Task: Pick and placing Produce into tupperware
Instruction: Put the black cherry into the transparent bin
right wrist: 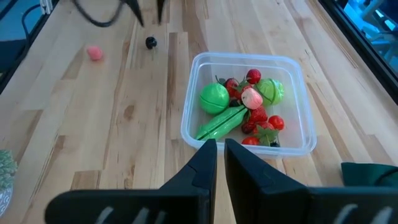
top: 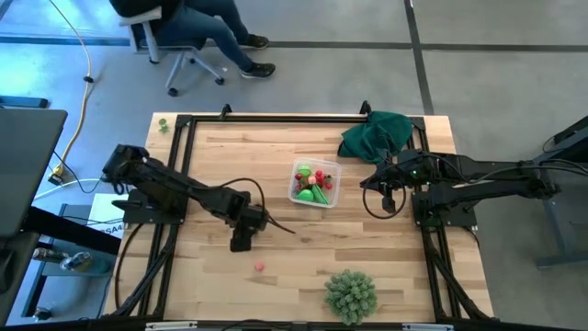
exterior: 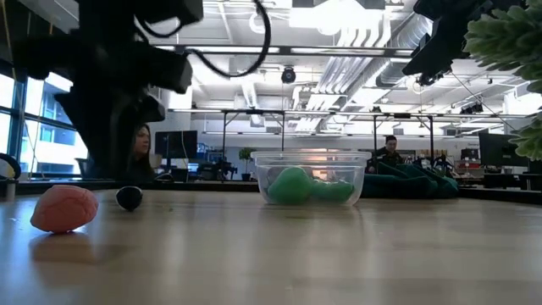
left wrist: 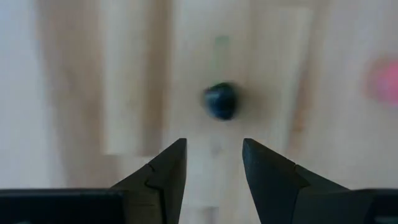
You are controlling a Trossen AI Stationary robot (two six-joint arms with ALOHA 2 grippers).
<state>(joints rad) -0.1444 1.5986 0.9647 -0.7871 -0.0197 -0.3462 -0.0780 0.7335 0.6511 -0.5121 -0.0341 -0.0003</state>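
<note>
- Produce is split between two places: most of it lies inside the tupperware (top: 315,185), and two pieces lie loose on the table (top: 386,267).
- We see the tupperware on the wood right of the table's middle, toward the far side, just left of the right claw (top: 387,195).
- Inside it we make out a round green piece (right wrist: 214,98), a long green pod (right wrist: 222,122), a pale pink piece (right wrist: 251,98) and several small red berries (right wrist: 276,122).
- A dark berry (left wrist: 221,101) sits on the bare boards ahead of the left claw (left wrist: 213,163), apart from both fingers.
- A pink piece (top: 259,268) lies nearer the table's front edge, apart from the dark berry; in the low view the two lie near each other.
- Our left claw hangs low over the table, left of centre, with its fingers spread and nothing between them.
- Our right claw hangs beside the tupperware; its fingers are nearly together, only a thin gap showing, and hold nothing.
- A dark green cloth (top: 377,134) is bunched at the far right corner.
- A pale-green spiky ball (top: 350,294) rests at the front edge.
- Beyond the table a person (top: 197,28) sits on a wheeled chair.
</note>
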